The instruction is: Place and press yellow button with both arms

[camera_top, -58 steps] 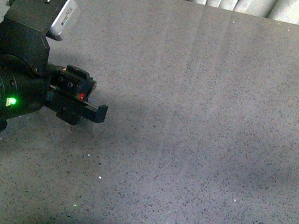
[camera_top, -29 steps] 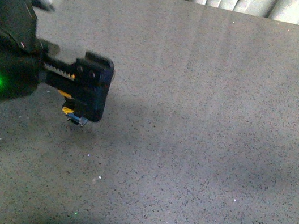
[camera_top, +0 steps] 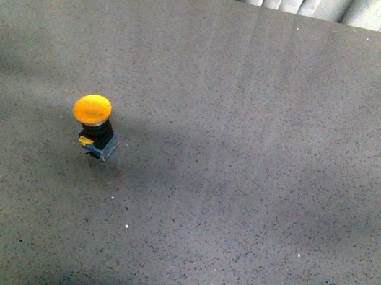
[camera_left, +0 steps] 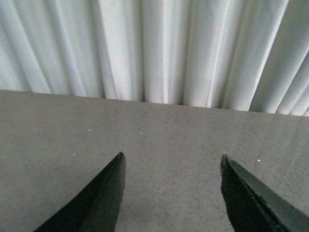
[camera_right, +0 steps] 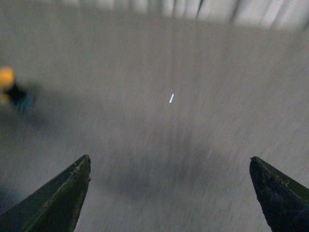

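Both grippers are held open and empty; the yellow button is left standing on the table.

The left gripper [camera_left: 172, 155] is seen with its jaws spread wide and nothing between them, pointed across the grey speckled table [camera_left: 58, 125] toward a white pleated curtain [camera_left: 159, 48]. The right gripper [camera_right: 169, 158] is likewise held wide apart and empty, though its view is blurred. The yellow button [camera_top: 93, 125] is set on the table left of centre in the front view, domed cap uppermost over the black neck and blue-grey base, and is touched by neither gripper.
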